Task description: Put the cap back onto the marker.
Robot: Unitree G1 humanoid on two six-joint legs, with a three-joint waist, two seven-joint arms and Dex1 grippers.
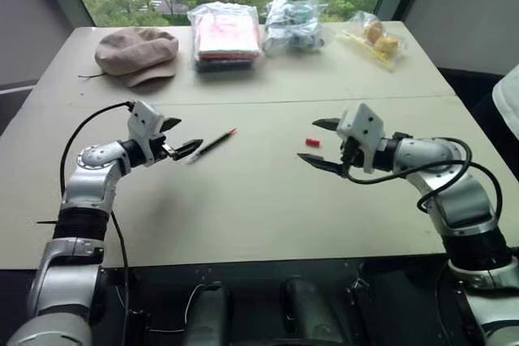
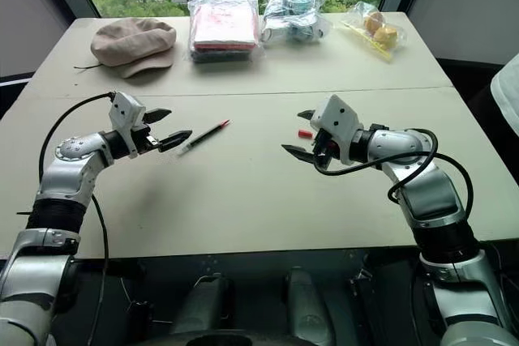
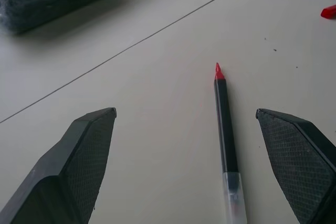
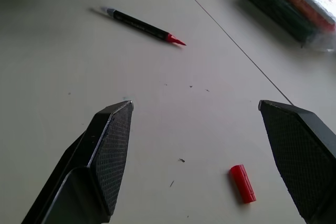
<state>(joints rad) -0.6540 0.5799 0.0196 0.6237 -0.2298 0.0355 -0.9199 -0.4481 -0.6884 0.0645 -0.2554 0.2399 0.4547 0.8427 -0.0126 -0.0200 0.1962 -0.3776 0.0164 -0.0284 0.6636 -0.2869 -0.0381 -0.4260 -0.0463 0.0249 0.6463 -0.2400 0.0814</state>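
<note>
On the pale grey worktop (image 1: 243, 208), near its middle and a little toward the left edge, lies the marker (image 1: 212, 145), a thin black stick with a bare red tip and a clear end piece. It rests flat at a slant, its red tip aimed toward the far edge and slightly toward the right edge. The cap (image 1: 312, 142), a tiny bright red plastic cylinder, lies on its side well apart from the marker, closer to the right edge, with bare worktop between the two.

The left pincer (image 1: 180, 137) hovers just beside the marker's clear end, its two black fingers spread wide and holding nothing; seen from the left wrist, the marker's clear end lies between the fingers, nearer one of them, and touches neither. The right pincer (image 1: 321, 143) hangs at the cap, likewise wide open and empty; from the right wrist, the cap lies between its two textured pads (image 4: 113, 153), closer to one, untouched.

Along the far edge sit four things in a row: a beige cloth cap (image 1: 135, 53) toward the far left corner, a clear plastic bag with a pink and dark stack inside (image 1: 227, 36), another clear bag with crumpled contents (image 1: 292, 23), and a clear bag with yellowish round pieces (image 1: 375, 36) toward the far right corner.
</note>
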